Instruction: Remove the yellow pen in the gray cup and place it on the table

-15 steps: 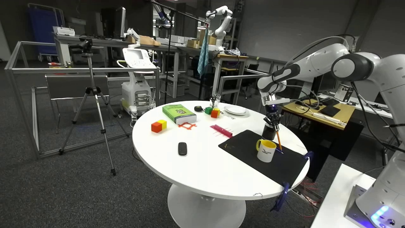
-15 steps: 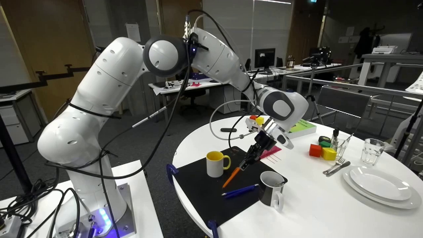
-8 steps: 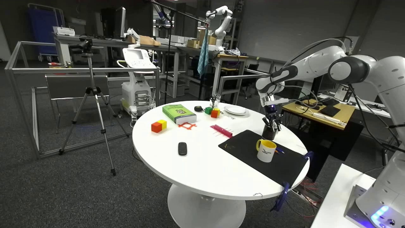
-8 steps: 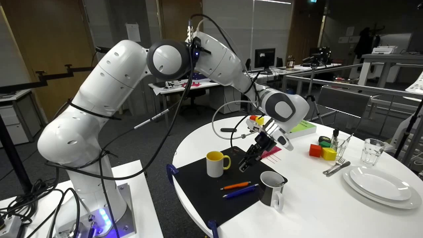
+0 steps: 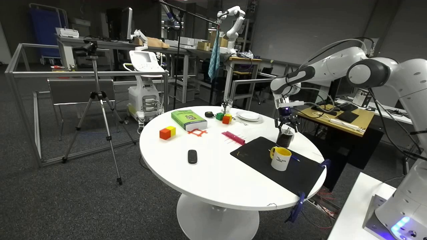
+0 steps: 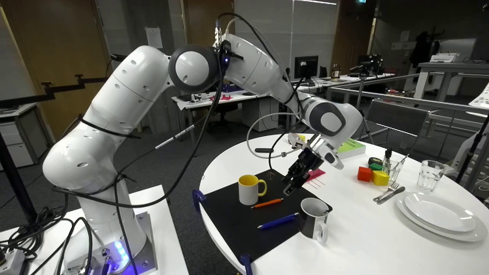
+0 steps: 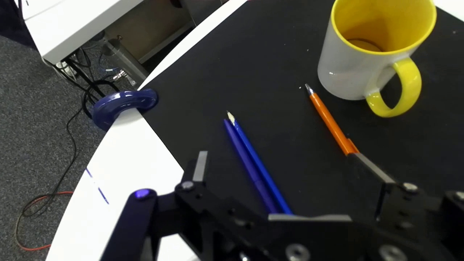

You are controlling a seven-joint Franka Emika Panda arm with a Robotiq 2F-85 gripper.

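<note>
While the pincer (image 5: 287, 128) hangs, fingers apart, in an exterior view, I see the orange pen (image 6: 267, 203) in an exterior view on the worktop's (image 6: 355, 229) mat (image 6: 244, 221), clear of its edges; in the wrist view, bare mat beside it.

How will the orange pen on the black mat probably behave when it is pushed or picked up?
The orange pen would probably roll a little, since it looks round along its length, though what seems a clip may stop it. It should feel stiff, as it lies straight, and is likely light, being so slim.
</note>
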